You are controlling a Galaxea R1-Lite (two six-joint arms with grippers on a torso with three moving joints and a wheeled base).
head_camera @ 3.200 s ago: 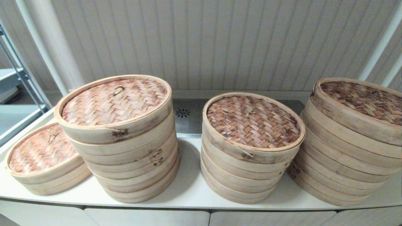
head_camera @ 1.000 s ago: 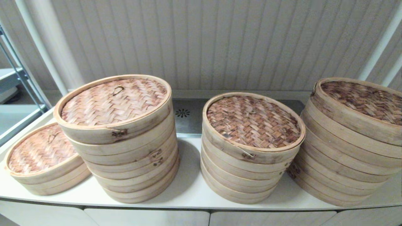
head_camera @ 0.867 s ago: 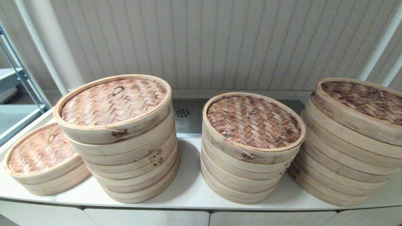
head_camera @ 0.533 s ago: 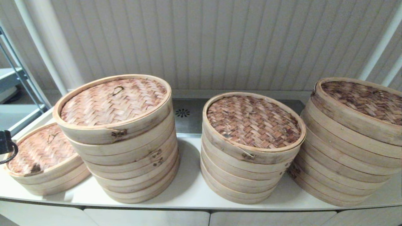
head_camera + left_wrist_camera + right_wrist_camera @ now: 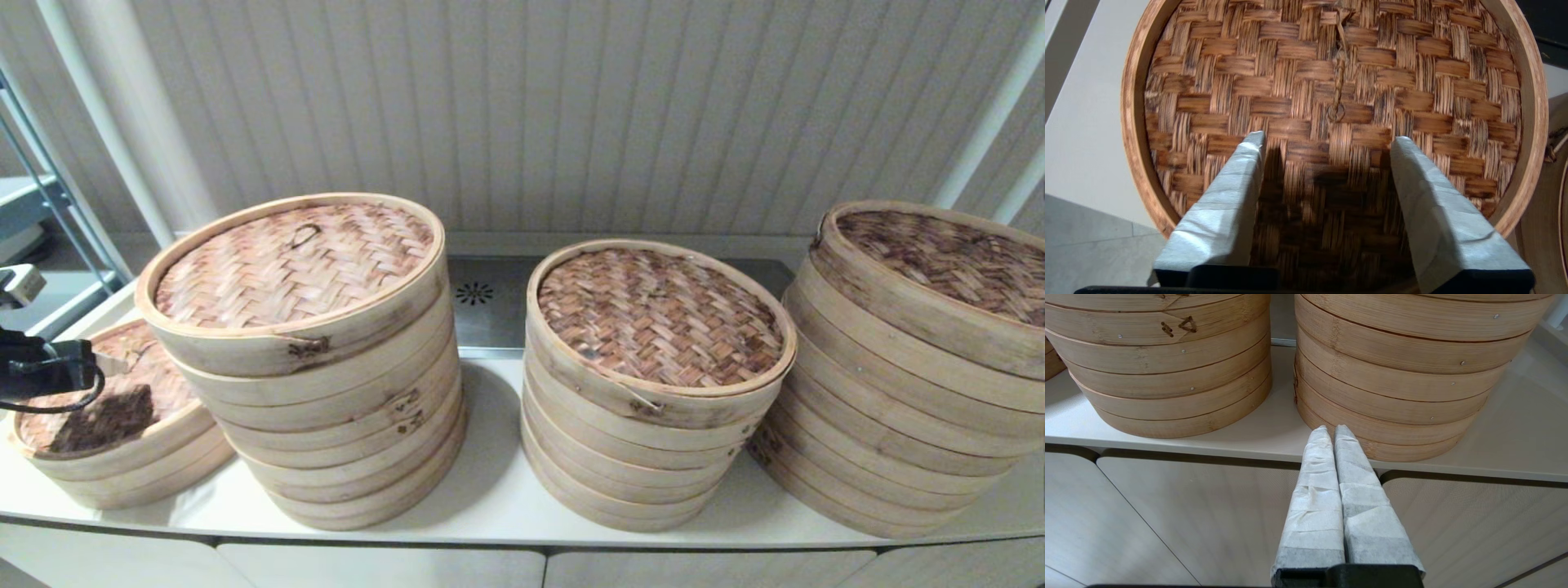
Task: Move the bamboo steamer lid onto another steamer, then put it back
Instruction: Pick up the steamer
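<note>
I had the left gripper [image 5: 1327,141] hanging above the bamboo steamer lid [image 5: 122,392], which sat on the short stack [image 5: 139,465] at the far left end of the tabletop [image 5: 490,498]. From the head camera the dark body of that gripper showed at the left edge, over the lid's near-left part, with its shadow falling on the weave. Through the left wrist camera I saw the two paper-wrapped fingers [image 5: 1229,196] spread wide apart, holding nothing, their tips over the herringbone weave just short of the thin loop handle [image 5: 1337,90], which lay between them and a little beyond. I could not tell whether the tips touched the weave. The lid's pale rim ran all the way round and lay flat on its steamer.

Just beside that short stack stood a taller stack [image 5: 326,392] with a light-woven lid and a dark stitched joint on its rim. Further right stood a middle stack [image 5: 653,433] and a right-hand stack [image 5: 898,408], both with darker brown lids.

My right gripper [image 5: 1331,430] was parked low in front of the cabinet, below the tabletop edge, fingers pressed together and empty, pointing at the bases of two stacks.
</note>
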